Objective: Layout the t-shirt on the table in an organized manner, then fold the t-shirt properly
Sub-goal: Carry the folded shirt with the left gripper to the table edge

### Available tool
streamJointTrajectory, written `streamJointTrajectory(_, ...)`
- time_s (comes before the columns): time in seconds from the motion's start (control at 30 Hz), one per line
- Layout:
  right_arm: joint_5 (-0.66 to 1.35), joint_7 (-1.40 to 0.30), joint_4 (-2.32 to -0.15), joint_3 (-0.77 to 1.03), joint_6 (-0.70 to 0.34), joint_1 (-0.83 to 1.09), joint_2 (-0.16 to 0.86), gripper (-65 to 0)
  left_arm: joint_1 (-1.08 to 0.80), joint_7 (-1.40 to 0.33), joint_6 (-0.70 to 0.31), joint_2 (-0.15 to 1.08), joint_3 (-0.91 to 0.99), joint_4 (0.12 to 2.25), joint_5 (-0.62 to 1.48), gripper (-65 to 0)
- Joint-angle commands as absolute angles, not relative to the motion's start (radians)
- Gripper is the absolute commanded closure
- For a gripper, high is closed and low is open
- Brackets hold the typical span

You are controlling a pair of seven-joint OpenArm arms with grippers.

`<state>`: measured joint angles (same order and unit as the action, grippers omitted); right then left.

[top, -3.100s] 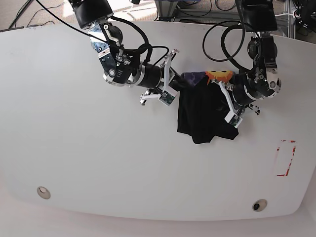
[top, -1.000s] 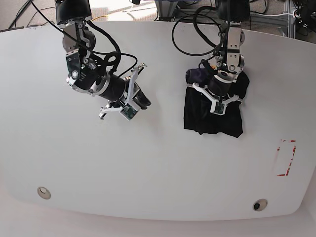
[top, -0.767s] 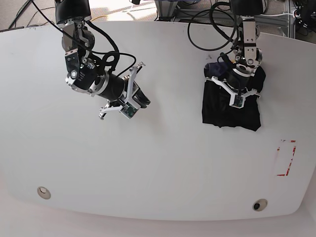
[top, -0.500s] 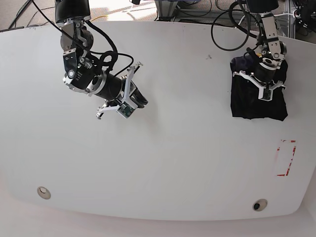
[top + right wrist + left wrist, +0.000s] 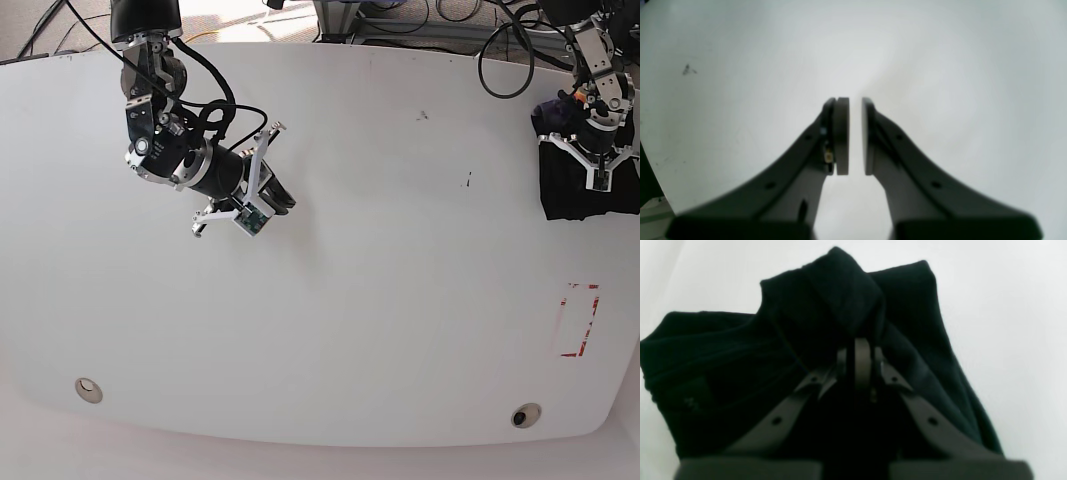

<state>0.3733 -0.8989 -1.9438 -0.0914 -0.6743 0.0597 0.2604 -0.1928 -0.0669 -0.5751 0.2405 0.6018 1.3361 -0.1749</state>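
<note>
1. Since half a second ago the left gripper (image 5: 603, 178) has carried the t-shirt (image 5: 585, 185) further along the far edge of the tabletop (image 5: 400, 320). The black bundle now lies at the far corner on the base view's right, partly past the picture's edge. Three seconds ago it lay near the middle of the far side with both arms on it.
2. The right gripper (image 5: 272, 196) has scarcely moved over the last second. It hangs over bare tabletop, in the far half and left of the middle in the base view, well apart from the t-shirt.
3. The left gripper's jaws are clamped together on a raised fold of the t-shirt (image 5: 826, 316); in the left wrist view the cloth bunches up over the jaw tips and drapes to both sides.
4. The right gripper (image 5: 850, 133) has its jaws nearly together, a narrow slit of white tabletop showing between them. They hold nothing.
5. A small pale mark (image 5: 690, 402) shows on the cloth at the lower left of the left wrist view, too blurred to read. A red tape rectangle (image 5: 580, 320) lies near the tabletop's edge on the base view's right, nearer than the bundle and apart from it.
</note>
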Motion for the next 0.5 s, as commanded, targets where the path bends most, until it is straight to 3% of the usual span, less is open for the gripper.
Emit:
streamJointTrajectory(0.0,0.390,-0.877,-1.965,-0.088,-0.676,0.047,0.265,-5.7,-0.180,-0.082,-0.591,0.242,0.604,1.415,-0.166,0.0)
streamJointTrajectory(0.47,0.389,-0.877,-1.965,-0.088,-0.676,0.047,0.265,-5.7,-0.203,-0.312,-0.698,0.028,0.607,1.716,-0.170,0.0)
